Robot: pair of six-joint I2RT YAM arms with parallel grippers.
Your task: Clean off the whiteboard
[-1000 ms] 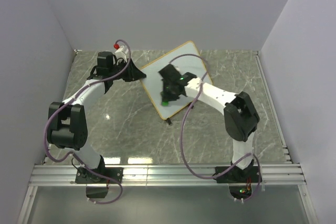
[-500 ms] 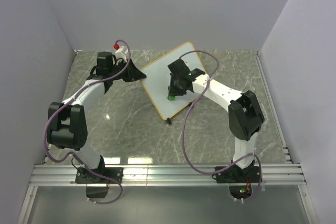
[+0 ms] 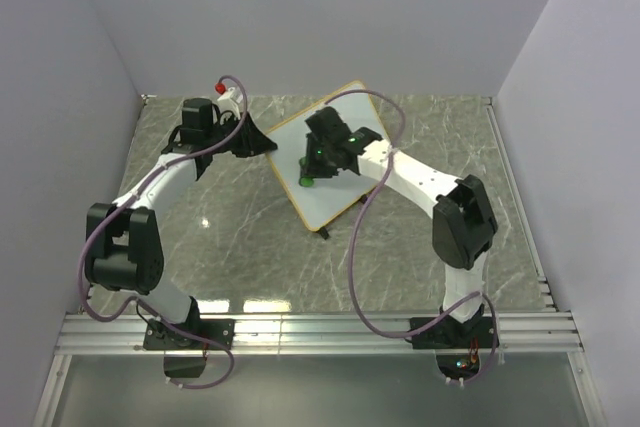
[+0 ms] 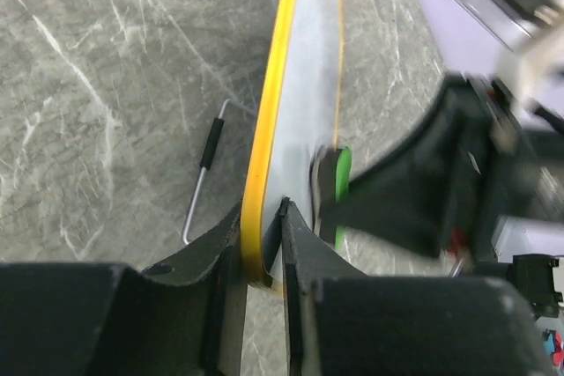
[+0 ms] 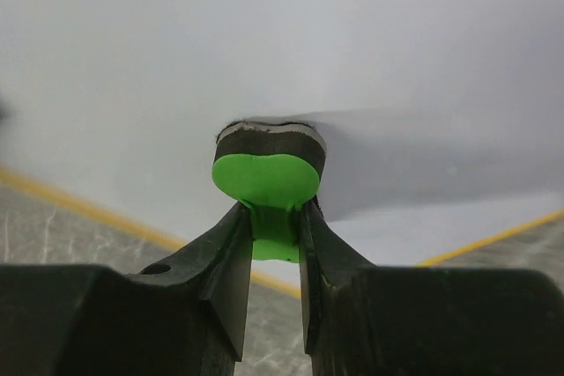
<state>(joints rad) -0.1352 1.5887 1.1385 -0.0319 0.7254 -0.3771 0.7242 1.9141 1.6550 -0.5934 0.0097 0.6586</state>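
The whiteboard (image 3: 335,187) is white with a tan-orange rim and lies tilted on the marble table; no red marks show on it. My left gripper (image 3: 262,144) is shut on the whiteboard's left corner, its rim (image 4: 264,156) pinched between the jaws. My right gripper (image 3: 308,173) is shut on the green eraser (image 5: 267,180), whose dark felt pad presses on the board's white face (image 5: 264,50). The eraser also shows in the left wrist view (image 4: 340,184), edge-on against the board.
A thin black-and-metal board foot (image 4: 204,173) lies on the marble under the board's left side. Another black foot (image 3: 322,232) sticks out at the board's near corner. Grey walls enclose the table on three sides.
My right gripper has carried the eraser a little way across the board, slightly right, then left. The left gripper has stayed on the corner.
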